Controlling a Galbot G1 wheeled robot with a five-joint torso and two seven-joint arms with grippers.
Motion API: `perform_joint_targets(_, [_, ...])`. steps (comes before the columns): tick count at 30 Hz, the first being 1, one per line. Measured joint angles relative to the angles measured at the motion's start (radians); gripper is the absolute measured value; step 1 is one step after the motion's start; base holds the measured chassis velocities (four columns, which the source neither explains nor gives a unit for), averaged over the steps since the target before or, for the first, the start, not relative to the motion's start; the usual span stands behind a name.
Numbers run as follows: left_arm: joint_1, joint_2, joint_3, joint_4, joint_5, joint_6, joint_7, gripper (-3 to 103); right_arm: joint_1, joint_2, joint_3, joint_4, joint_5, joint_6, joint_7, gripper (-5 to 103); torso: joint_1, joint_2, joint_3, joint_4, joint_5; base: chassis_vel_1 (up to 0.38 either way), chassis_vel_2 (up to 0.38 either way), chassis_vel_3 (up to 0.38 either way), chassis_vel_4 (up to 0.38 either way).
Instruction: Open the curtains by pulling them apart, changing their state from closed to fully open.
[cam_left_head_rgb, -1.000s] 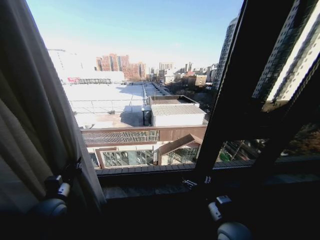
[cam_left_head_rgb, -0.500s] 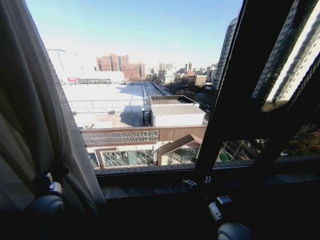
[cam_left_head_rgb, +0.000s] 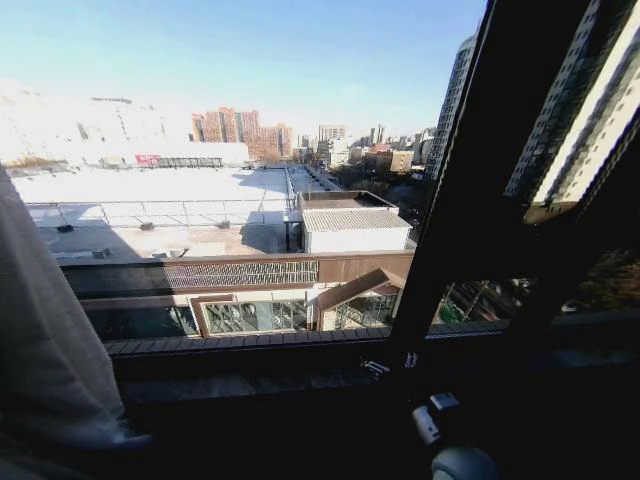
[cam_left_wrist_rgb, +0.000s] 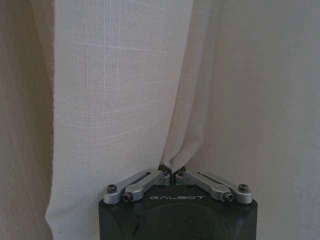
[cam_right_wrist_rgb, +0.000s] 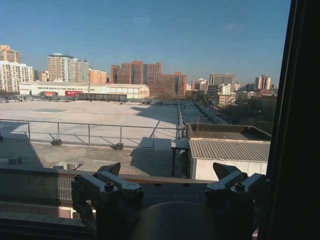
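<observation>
At the far left of the head view, the sheer off-white curtain panel (cam_left_head_rgb: 45, 350) is gathered against the window's edge, its pleats and long axis running vertically, its grid weave fine and translucent. The left end effector (cam_left_wrist_rgb: 172, 172) is clamped together on a pinched fold of this fabric. To the right, past the dark window frame (cam_left_head_rgb: 470, 200), the right end effector (cam_right_wrist_rgb: 167, 175) hangs low with its fingers apart, gripping nothing.

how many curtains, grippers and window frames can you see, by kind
curtains: 1 panel, pinched by the left gripper
grippers: 2, with the right gripper open, facing the glass
window frame: 1, dark
total: 4
</observation>
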Motion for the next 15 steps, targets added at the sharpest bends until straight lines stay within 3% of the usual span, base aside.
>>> perform_joint_targets(8, [-0.048, 0.029, -0.016, 0.076, -0.009, 0.001, -0.087, 0, 0.005, -0.011, 0.002, -0.002, 0.004, 0.000, 0.000, 100, 0.000, 0.000, 0.000, -0.0002, 0.0002, 0.000, 0.000, 0.000, 0.000])
perform_joint_targets(12, [-0.043, 0.028, -0.008, 0.057, -0.013, 0.027, -0.089, -3, 0.012, -0.011, -0.008, -0.007, 0.005, 0.000, -0.002, 100, 0.000, 0.000, 0.000, 0.0000, 0.0003, 0.000, 0.000, 0.000, 0.000])
perform_joint_targets(15, [-0.040, 0.019, 0.006, 0.028, -0.019, 0.041, -0.089, 7, 0.016, -0.011, -0.012, -0.008, 0.005, 0.000, -0.002, 100, 0.000, 0.000, 0.000, -0.0002, 0.0004, 0.000, 0.000, 0.000, 0.000])
